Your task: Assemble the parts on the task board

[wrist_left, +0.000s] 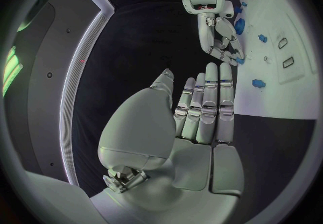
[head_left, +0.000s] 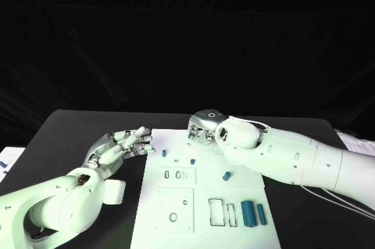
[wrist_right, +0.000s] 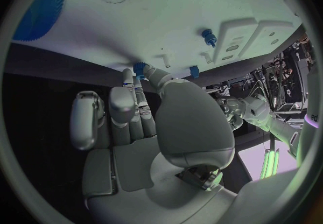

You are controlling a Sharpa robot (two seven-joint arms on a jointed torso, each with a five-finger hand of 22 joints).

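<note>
Both hands at task board (head_left: 205, 205) edges.

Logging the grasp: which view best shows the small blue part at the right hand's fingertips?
The right wrist view: the blue part sits at the right hand's fingertips on the task board. The head view shows it only partly, between that hand's fingertips; the left wrist view shows it tiny.

Your right hand (head_left: 209, 128) and its forearm lie across the far right part of the task board (head_left: 205, 216), blocking any reach there, and its fingertips (wrist_right: 138, 69) sit at a small blue part (wrist_right: 140, 66) by the far edge. Your left hand (head_left: 121, 146) hovers with fingers spread just off the board's left edge, over bare black surface (head_left: 70, 135). On the near half, two blue cylinders (head_left: 253, 213) lie at the right, and small blue pegs (head_left: 226, 176) stand mid-board.
</note>
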